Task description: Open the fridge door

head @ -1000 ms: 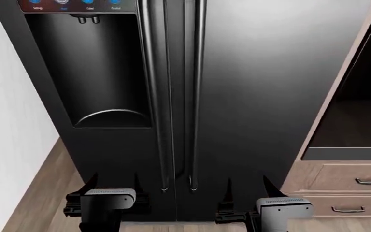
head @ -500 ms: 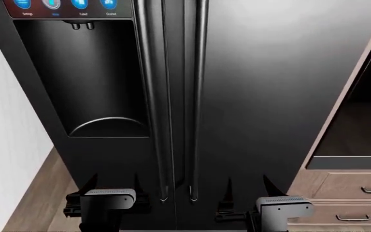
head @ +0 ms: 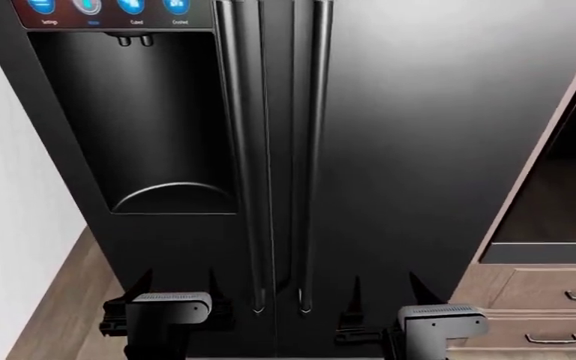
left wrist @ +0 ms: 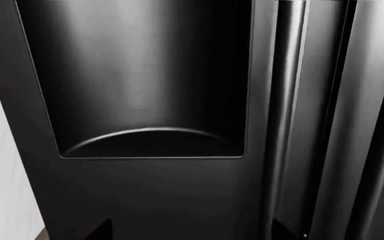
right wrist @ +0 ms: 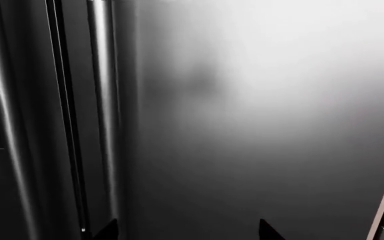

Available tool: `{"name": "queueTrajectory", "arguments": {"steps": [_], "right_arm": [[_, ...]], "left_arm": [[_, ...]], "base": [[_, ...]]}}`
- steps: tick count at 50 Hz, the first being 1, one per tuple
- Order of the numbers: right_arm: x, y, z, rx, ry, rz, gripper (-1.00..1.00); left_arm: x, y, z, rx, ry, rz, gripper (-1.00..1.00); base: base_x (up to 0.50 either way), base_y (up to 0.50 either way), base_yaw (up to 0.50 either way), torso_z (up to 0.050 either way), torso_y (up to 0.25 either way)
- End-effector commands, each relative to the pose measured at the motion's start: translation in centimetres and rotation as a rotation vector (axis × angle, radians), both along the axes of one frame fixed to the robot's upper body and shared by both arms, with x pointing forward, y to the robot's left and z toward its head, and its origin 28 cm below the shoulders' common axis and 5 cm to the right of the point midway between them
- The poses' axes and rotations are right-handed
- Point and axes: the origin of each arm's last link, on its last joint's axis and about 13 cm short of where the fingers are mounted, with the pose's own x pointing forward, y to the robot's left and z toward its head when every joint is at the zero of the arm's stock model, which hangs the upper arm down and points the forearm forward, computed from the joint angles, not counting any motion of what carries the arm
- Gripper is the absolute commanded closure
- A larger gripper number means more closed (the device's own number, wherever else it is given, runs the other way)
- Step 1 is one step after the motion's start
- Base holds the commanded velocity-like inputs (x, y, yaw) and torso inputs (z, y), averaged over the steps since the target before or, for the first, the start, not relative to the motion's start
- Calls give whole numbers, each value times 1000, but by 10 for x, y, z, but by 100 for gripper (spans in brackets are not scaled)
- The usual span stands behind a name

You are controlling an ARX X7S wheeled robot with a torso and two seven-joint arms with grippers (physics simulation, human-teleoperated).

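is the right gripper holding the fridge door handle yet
No, the right gripper hangs open in front of the fridge door, apart from its bar handle.

Tiny, barely legible "Settings" and "Cubed" under blue icons on dispenser panel

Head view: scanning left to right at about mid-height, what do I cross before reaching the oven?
White wall → dispenser recess in the narrower door → that door's bar handle → fridge door's bar handle → fridge door → wooden cabinet edge → oven door.
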Motion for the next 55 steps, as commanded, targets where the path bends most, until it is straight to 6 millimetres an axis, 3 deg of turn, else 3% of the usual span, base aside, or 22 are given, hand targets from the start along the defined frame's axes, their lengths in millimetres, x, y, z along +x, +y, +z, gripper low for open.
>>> {"name": "queueTrajectory", "arguments": {"steps": [1,11,24,30,36,40,42,46,50,55], "right_arm": [[0,0,1,-11,-13,-6,-100],[10,3,2,5,-11,-23,-100],[1,-1,0,16,-7,-27,-100],[9,4,0,21,13,-6,-100],[-1,6,20,76,-32,6,-100],[-5,29,55,64,-53,112,-100],[-6,32,61,48,-59,121,-100],[1,40,83,39,-32,155,-100],[4,43,91,42,-27,168,-100],[25,48,102,15,-18,177,-100]], "left_arm": [[1,0,-1,-14,-7,-5,-100],[0,0,-1,-13,-7,-6,-100],[1,0,-1,-9,-6,-5,-100],[2,1,-1,-10,-3,-4,-100],[2,0,-1,-9,-2,-3,-100],[1,0,-1,-12,-1,-2,-100],[1,0,-1,-14,0,-2,-100],[0,1,-2,-19,-1,-2,-100],[0,1,-1,-21,0,-1,-100],[0,1,-2,-22,1,0,-100]], "base": [[51,219,0,0,0],[113,219,0,0,0],[259,4,0,0,0],[190,0,0,0,0],[0,0,0,0,0],[0,0,0,0,0],[0,0,0,0,0],[0,0,0,0,0],[0,0,0,0,0],[0,0,0,0,0]]}}
